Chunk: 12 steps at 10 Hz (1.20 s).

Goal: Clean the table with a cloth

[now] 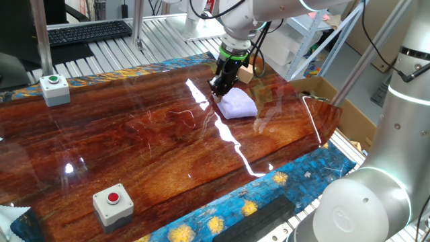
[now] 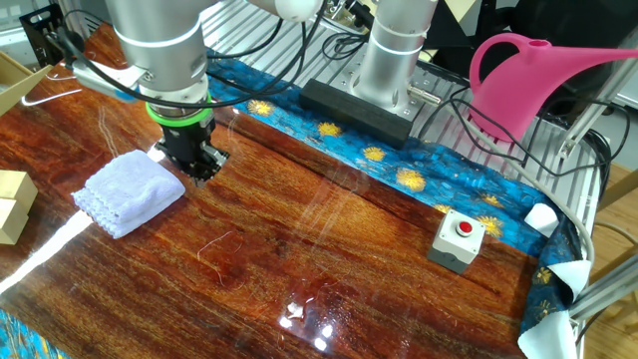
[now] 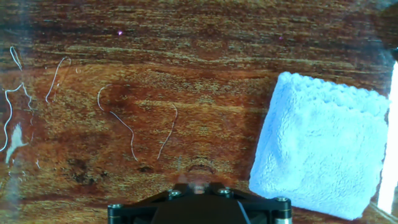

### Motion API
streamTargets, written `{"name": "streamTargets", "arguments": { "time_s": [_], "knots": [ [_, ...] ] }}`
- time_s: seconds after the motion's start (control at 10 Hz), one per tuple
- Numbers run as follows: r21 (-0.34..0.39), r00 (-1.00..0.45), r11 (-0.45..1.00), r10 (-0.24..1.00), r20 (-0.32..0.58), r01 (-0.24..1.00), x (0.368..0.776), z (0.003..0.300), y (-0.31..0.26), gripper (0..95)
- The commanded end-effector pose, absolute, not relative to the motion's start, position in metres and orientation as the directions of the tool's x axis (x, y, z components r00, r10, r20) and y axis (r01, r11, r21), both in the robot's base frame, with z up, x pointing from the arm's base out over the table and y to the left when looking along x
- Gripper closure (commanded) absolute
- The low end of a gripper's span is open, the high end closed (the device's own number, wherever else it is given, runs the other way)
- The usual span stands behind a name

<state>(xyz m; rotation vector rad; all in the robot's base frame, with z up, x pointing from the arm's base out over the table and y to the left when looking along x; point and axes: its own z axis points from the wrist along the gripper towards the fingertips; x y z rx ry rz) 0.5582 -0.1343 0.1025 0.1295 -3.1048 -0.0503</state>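
**A:** How far along does the cleaning look?

**B:** Barely begun, I'd judge. The cloth (image 2: 130, 194) lies as a folded pale lavender square on the table (image 1: 134, 148), flat and not in the robot's grasp. Thin pale squiggles (image 3: 134, 134) show on the wood a little way from the cloth, on the side where the gripper stands, and nothing about them suggests wiping has reached them.

**A:** So what's left?

**B:** Seemingly everything: take hold of the cloth, press it down, sweep it across the marked wood.

**A:** Where is the gripper?

**B:** The gripper (image 2: 195, 163) is low over the table, right beside one edge of the cloth, pointing almost straight down. In the other fixed view it sits at the cloth's edge. The hand view shows the cloth off to one side of the fingers' line, not under them.

**A:** Open or closed?

**B:** I cannot tell. The fingers look dark and bunched in both fixed views, and the hand view shows only the mount's lower edge. They hold nothing, as far as I can see.

**A:** And the arm?

**B:** It reaches down from above, wrist near vertical, a green ring just above the gripper.
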Motion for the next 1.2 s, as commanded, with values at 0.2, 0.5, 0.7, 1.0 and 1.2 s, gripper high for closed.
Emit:
{"name": "streamTargets", "arguments": {
  "time_s": [0.2, 0.5, 0.7, 1.0, 1.2],
  "knots": [
    [0.025, -0.999, 0.999, -0.026, 0.028, -0.025, 0.5586, 0.1029, -0.1351, 95.0],
    [0.025, -0.999, 0.999, 0.041, 0.021, 0.042, 0.5586, 0.1029, -0.1351, 95.0],
    [0.038, -0.996, 0.995, 0.088, 0.024, 0.089, 0.5586, 0.1029, -0.1351, 95.0],
    [0.049, -0.99, 0.99, 0.133, 0.043, 0.135, 0.5586, 0.1029, -0.1351, 95.0],
    [0.048, -0.986, 0.986, 0.155, 0.054, 0.158, 0.5586, 0.1029, -0.1351, 95.0]
  ]
}}
